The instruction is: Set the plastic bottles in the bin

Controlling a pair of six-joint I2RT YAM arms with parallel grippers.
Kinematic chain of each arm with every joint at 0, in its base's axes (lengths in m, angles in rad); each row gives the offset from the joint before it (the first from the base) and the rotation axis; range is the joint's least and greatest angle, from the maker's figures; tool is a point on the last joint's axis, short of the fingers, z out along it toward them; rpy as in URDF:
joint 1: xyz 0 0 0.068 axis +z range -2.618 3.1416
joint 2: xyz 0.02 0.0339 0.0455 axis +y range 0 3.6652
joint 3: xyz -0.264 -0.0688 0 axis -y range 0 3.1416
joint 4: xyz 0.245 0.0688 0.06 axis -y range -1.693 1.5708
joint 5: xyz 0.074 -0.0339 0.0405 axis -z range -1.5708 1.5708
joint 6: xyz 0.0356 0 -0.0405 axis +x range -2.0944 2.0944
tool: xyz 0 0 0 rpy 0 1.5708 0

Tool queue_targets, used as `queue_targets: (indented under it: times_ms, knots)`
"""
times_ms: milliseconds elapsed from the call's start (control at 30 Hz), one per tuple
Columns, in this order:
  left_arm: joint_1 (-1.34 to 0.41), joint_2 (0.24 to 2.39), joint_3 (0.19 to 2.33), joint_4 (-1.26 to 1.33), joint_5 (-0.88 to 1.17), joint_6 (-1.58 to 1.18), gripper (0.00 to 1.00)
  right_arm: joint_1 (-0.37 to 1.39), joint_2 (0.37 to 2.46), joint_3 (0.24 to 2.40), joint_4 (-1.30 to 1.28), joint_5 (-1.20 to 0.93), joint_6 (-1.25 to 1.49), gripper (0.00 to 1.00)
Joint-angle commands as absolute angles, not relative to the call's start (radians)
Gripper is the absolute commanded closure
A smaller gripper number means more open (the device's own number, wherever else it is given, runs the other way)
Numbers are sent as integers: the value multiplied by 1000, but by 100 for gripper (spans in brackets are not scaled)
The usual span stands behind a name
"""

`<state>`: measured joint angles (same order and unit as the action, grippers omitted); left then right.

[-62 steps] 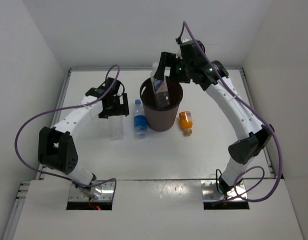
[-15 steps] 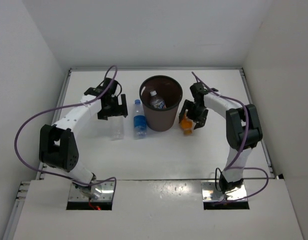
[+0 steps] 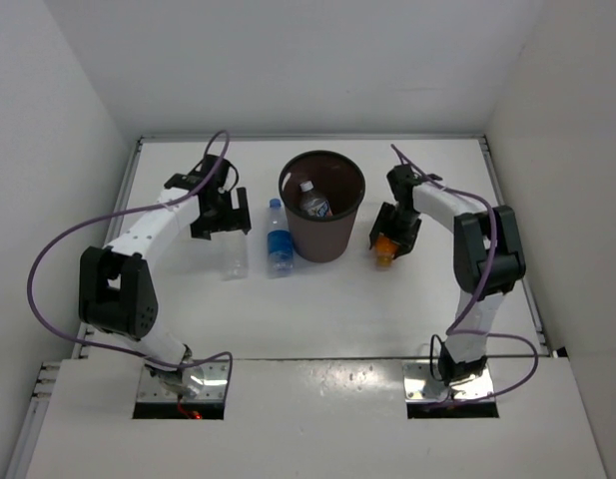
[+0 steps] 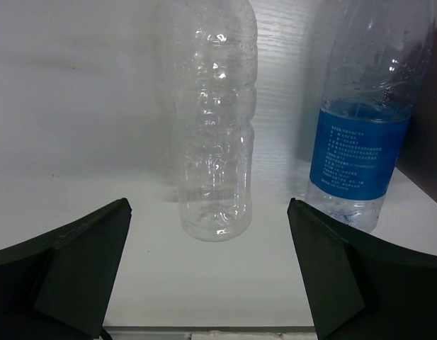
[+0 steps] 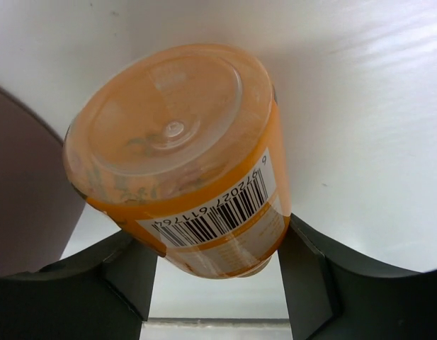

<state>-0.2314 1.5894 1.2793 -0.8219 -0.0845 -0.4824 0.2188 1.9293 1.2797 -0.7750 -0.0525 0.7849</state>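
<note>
White tabletop [image 3: 317, 299], boxed in by white walls [image 3: 288, 70] on the left, far and right sides. Two white-and-black arms reaching in from the near edge: left arm [image 3: 148, 235] bent toward the left of centre, right arm [image 3: 457, 215] doubled over toward the right of it, each trailing a purple cable [image 3: 48, 269]. Round dark brown bin [image 3: 322, 239] upright at mid-tabletop, between the two arms, taller than every bottle around it. Just left of the bin, a clear bottle with blue label and cap [image 3: 279, 239], close beside the brown wall; whether touching it, not possible to tell. Left of that one, a plain clear bottle [image 3: 233, 261], near but apart, with a strip of bare white between them in the left wrist view. Inside the bin, a clear white-labelled bottle [image 3: 313, 203], seen through the open top. Right of the bin, a short orange bottle [image 3: 385, 246], tilted, base toward the right wrist camera, barcode label showing. Over the plain clear bottle, the left end effector [image 3: 220, 217], spread wide, gripping nothing, both dark fingers [image 4: 76, 262] well clear of the plastic on either side. Around the short orange bottle, the right end effector [image 3: 389, 238], pinching it on both flanks, with the bin wall just alongside at the left of that wrist view. Contact between the orange bottle and the tabletop: not possible to tell.
</note>
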Motion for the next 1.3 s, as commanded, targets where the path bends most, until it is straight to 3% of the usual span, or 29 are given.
queue_targets:
  times_ms: [0,233,400,533,767,867,1000,1033,1067,1100,1167,1200,1267]
  knots:
    - [-216,1592,1298,-822,-74,-477,0,198,1804,1365,-834,18,782,98]
    - [-216,1592,1289,-804,-55,-477,0,189,1694,1534,-937,89,782,100]
    - [-216,1583,1270,-785,-23,-477,0,199,1660,1819,-1035,170,773,100]
    - [-216,1554,1247,-746,29,-463,0,221,1683,2032,-988,28,755,100]
    - [-207,1532,1224,-701,130,-451,0,403,1761,2143,-934,-54,718,100]
    - [-152,1543,1213,-654,311,-417,0,480,1784,2131,-945,-25,707,100]
    - [-80,1543,1194,-632,380,-426,0,537,1784,2051,-945,-3,689,98]
    - [-68,1552,1193,-632,380,-426,0,551,1784,2051,-954,9,689,78]
    - [-40,1552,1193,-632,394,-426,0,551,1784,2051,-965,24,678,68]
    - [-28,1552,1193,-632,394,-426,0,551,1784,2062,-974,25,678,48]
    - [-5,1562,1184,-632,394,-426,0,551,1795,2107,-985,37,678,24]
    - [9,1562,1184,-632,378,-426,0,551,1805,2168,-985,37,667,4]
    - [23,1571,1184,-650,356,-426,0,540,1816,2258,-996,46,655,0]
